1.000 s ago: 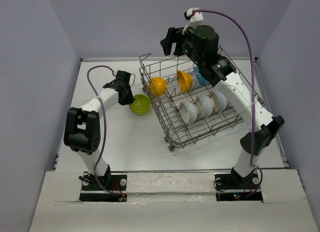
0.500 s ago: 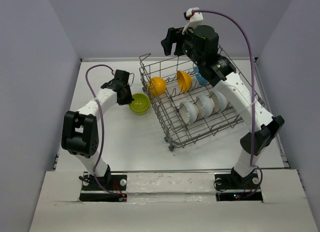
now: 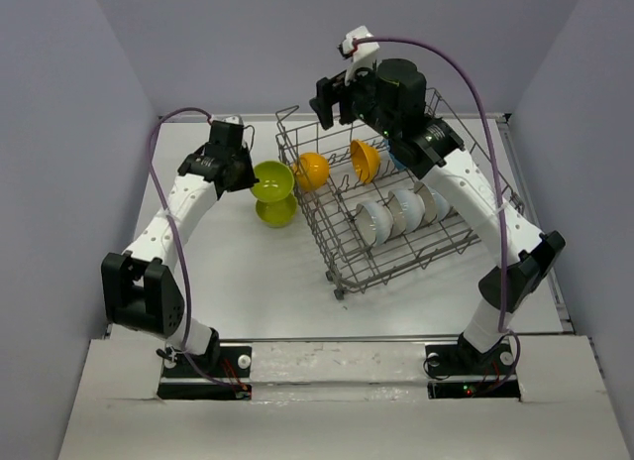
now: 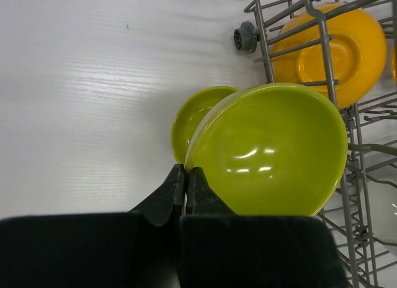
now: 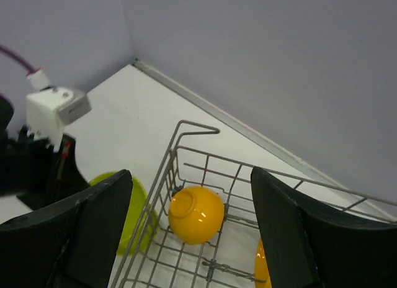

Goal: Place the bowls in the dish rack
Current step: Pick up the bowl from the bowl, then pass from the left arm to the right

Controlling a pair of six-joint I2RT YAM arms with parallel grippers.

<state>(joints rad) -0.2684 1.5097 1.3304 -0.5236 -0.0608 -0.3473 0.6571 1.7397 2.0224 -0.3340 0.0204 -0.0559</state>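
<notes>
Left wrist view first: the left gripper (image 4: 187, 171) is clenching the rim of a lime bowl (image 4: 273, 151), holding it off the table (image 3: 258, 282) just outside the dish rack (image 3: 416, 250). A second lime bowl (image 4: 193, 114) is sitting beneath it, beside the rack. Inside the rack, two orange bowls (image 3: 311, 170), a blue bowl (image 3: 394, 161) and three white bowls (image 3: 374, 222) are standing loaded. The right gripper (image 3: 335, 95) is hanging released above the rack's far corner. Two lime bowls are waiting to go in, I'd say.

Left wrist view: lower lime bowl (image 4: 197, 117) largely hidden behind upper lime bowl (image 4: 273, 151); dish rack (image 4: 244, 38) cut off by right and top edges (its orange bowl (image 4: 335, 49) partly screened by wires).
</notes>
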